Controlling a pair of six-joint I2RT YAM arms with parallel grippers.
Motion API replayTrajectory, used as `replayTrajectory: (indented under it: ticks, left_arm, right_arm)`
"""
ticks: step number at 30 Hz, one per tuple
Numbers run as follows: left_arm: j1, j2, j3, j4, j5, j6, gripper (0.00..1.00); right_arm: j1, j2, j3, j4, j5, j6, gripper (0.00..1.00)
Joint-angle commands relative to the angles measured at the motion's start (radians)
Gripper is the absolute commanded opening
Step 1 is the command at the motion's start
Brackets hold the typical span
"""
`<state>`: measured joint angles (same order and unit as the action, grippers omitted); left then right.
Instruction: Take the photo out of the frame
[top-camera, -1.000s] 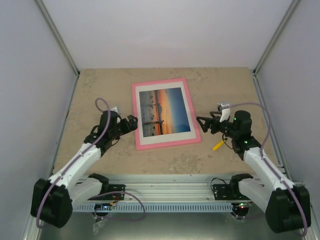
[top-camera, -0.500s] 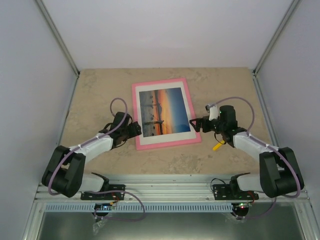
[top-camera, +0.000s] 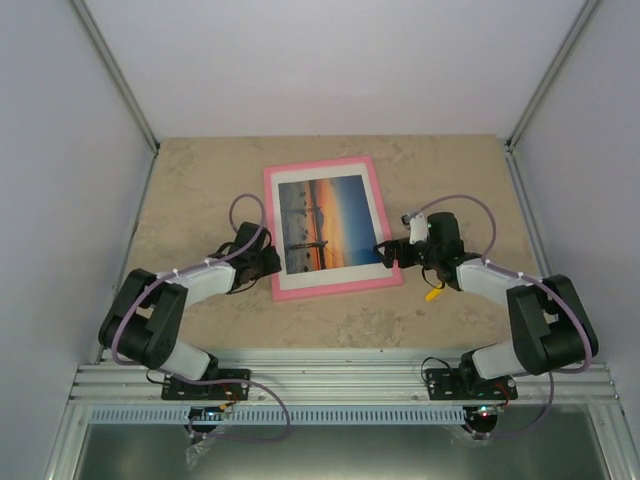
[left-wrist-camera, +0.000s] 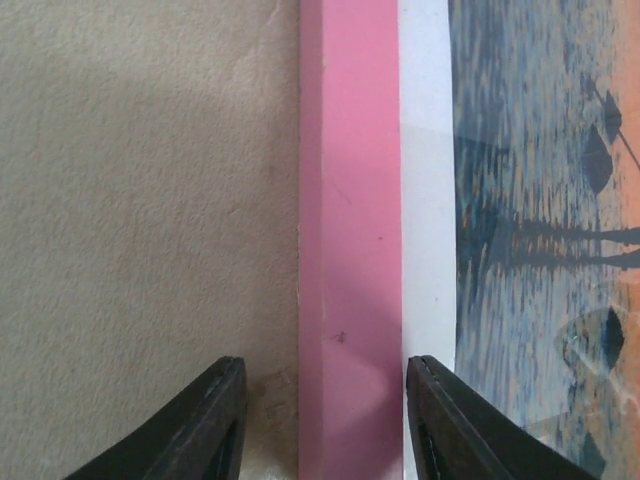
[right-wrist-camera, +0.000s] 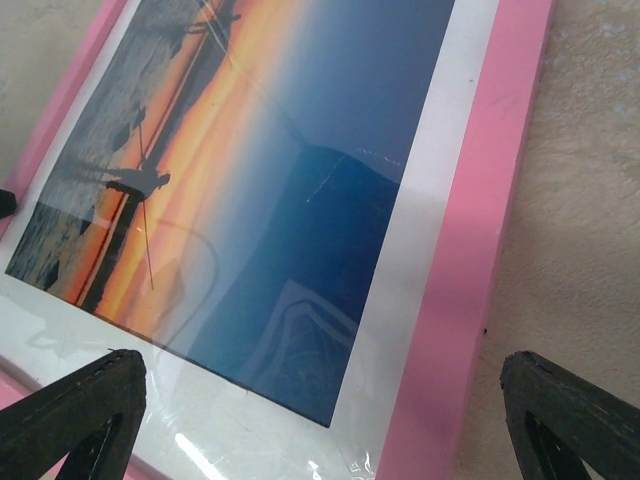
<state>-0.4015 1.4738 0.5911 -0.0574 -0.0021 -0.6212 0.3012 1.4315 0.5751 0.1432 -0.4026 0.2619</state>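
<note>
The pink frame (top-camera: 320, 164) lies flat, face up, in the middle of the table with the photo (top-camera: 325, 222) of an orange sunset behind its glazing and white mat. My left gripper (top-camera: 272, 262) is low at the frame's left rail (left-wrist-camera: 350, 250). It is open, one finger on the table side and the other over the mat beside the photo (left-wrist-camera: 540, 200), with small gaps. My right gripper (top-camera: 388, 250) stands wide open over the frame's near right corner (right-wrist-camera: 470, 250), its fingertips (right-wrist-camera: 100, 400) either side of the right rail.
A small yellow object (top-camera: 435, 293) lies on the table just beneath my right forearm. White walls close in the table on three sides, and an aluminium rail (top-camera: 330, 362) runs along the near edge.
Both arms have reached inward to the frame. The left gripper came down onto the left rail and narrowed around it. The right gripper moved over the right corner, still wide open.
</note>
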Motion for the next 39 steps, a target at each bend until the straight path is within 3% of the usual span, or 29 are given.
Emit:
replayTrajectory:
  ticks: [1,17,22,31,39]
  left_arm:
    - [-0.008,0.021,0.022,0.036,0.002,0.003,0.43]
    - [-0.020,-0.003,0.064,0.020,-0.017,-0.023,0.10]
    - [-0.020,-0.035,0.085,-0.017,-0.042,-0.022,0.05]
    - [-0.020,-0.120,0.138,-0.106,-0.082,-0.009,0.00]
    - [-0.020,-0.181,0.193,-0.171,-0.086,0.009,0.00]
  right_arm:
    - [0.012,0.024,0.030,0.019,0.018,-0.011,0.97]
    - [0.074,-0.001,0.038,-0.004,0.074,-0.028,0.97]
    - [0.137,-0.034,0.054,-0.033,0.104,-0.063,0.97]
    - [0.429,-0.094,0.103,-0.104,0.254,-0.236,0.98]
    - [0.729,-0.114,0.112,-0.134,0.585,-0.410,0.96]
